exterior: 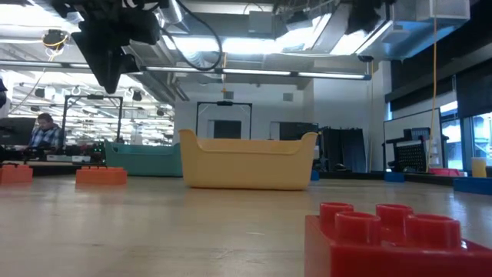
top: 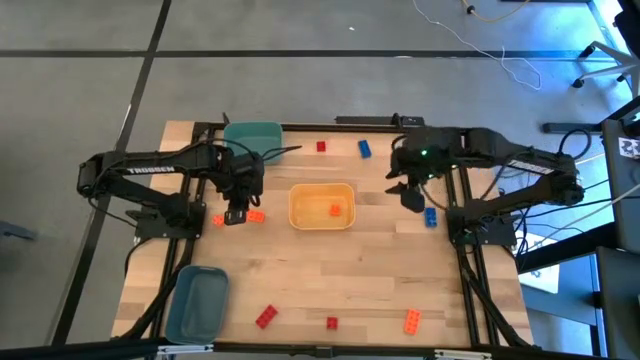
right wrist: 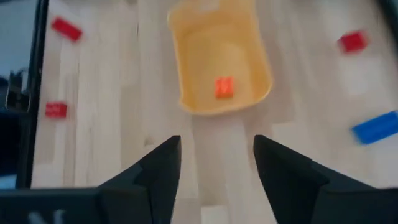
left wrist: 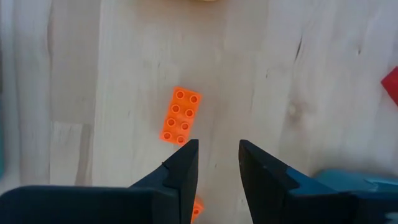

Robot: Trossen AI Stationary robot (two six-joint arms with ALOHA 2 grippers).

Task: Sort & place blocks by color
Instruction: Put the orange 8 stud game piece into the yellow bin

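Because the blocks lie scattered over the whole table (top: 340, 270), I look first at the orange block (left wrist: 181, 115) just ahead of my left gripper (left wrist: 216, 163). It lies flat on the wood, and a second orange piece (left wrist: 196, 209) shows partly hidden under the left finger. The fingers stand apart with nothing between them. My worry is this: if I go down now, one finger may land on the hidden piece and push it away, or I may catch both pieces at once.

One orange block (right wrist: 224, 87) is already in the yellow bin (top: 296, 212). Red blocks (top: 266, 317) lie near the front edge, another orange one (top: 411, 320) too, and a nudge there could send them off the table. A blue block (top: 430, 216) lies just beside my right gripper (right wrist: 216, 163), whose fingers are half open and empty, hanging above the wood and facing the yellow bin.

The teal bin (top: 255, 134) is very near the left arm, so a wide swing could knock it. The blue bin (top: 197, 302) stands at the front left corner. Between the yellow bin and the front row of blocks the wood is free, so I have room there.
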